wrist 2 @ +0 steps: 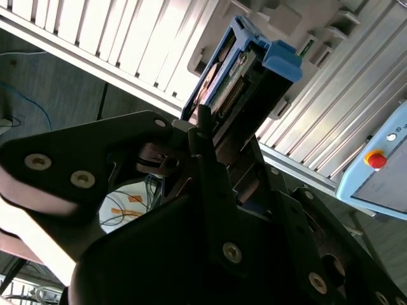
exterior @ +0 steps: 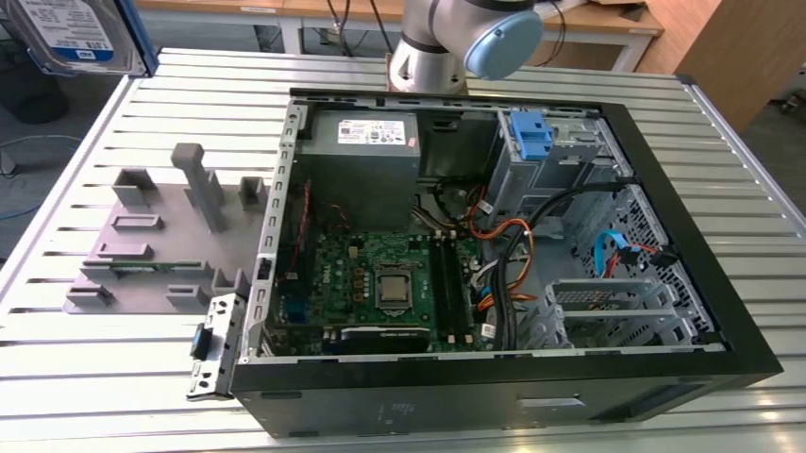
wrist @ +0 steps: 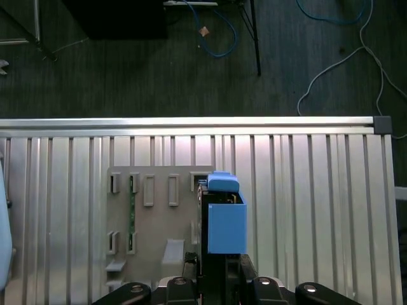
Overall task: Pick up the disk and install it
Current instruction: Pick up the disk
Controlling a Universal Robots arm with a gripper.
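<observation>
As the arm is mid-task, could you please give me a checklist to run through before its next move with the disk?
1. Grip: ok. The tool is shut on the disk.
2. Height above the grey fixture plate: ok. In the first wrist view the disk hangs over it.
3. Access to the computer case: ok. Its inside is exposed.
4. Room in the drive bay: cannot tell. A blue bracket sits there.
5. Whether the cables leave the bay clear: cannot tell.
</observation>
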